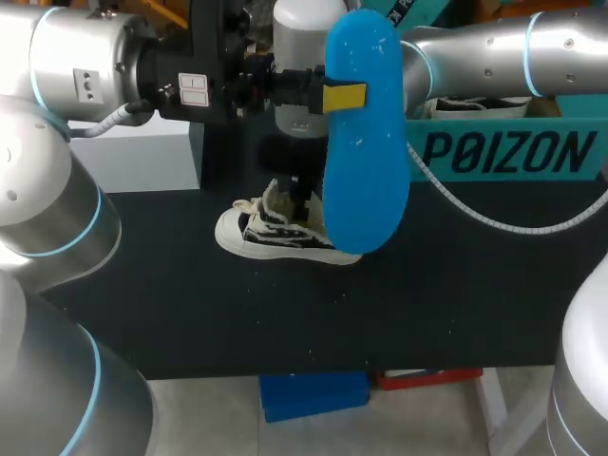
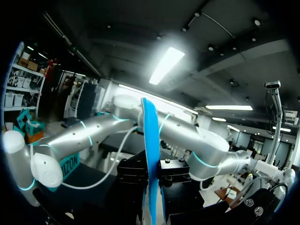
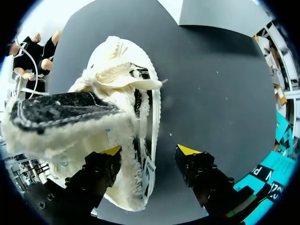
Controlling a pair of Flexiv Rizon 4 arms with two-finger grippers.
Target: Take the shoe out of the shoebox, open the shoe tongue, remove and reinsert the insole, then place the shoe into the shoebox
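Observation:
A blue insole [image 1: 366,142] hangs upright in the air above the black table, and my left gripper [image 1: 340,96] is shut on it; in the left wrist view the insole [image 2: 151,140] stands edge-on between the dark fingers [image 2: 136,173]. Below it a cream and black high-top shoe [image 1: 275,233] sits on the mat, tongue pulled open. My right gripper [image 3: 149,151] hovers open over the shoe [image 3: 108,103], one finger inside the collar and the other outside over the mat, with the side wall between them. The teal shoebox [image 1: 503,152] stands at the back right.
A white block [image 1: 142,157] stands at the back left of the black table [image 1: 456,294]. Something black and white [image 1: 475,106] lies inside the shoebox. A cable from my right arm [image 1: 494,220] droops in front of the box.

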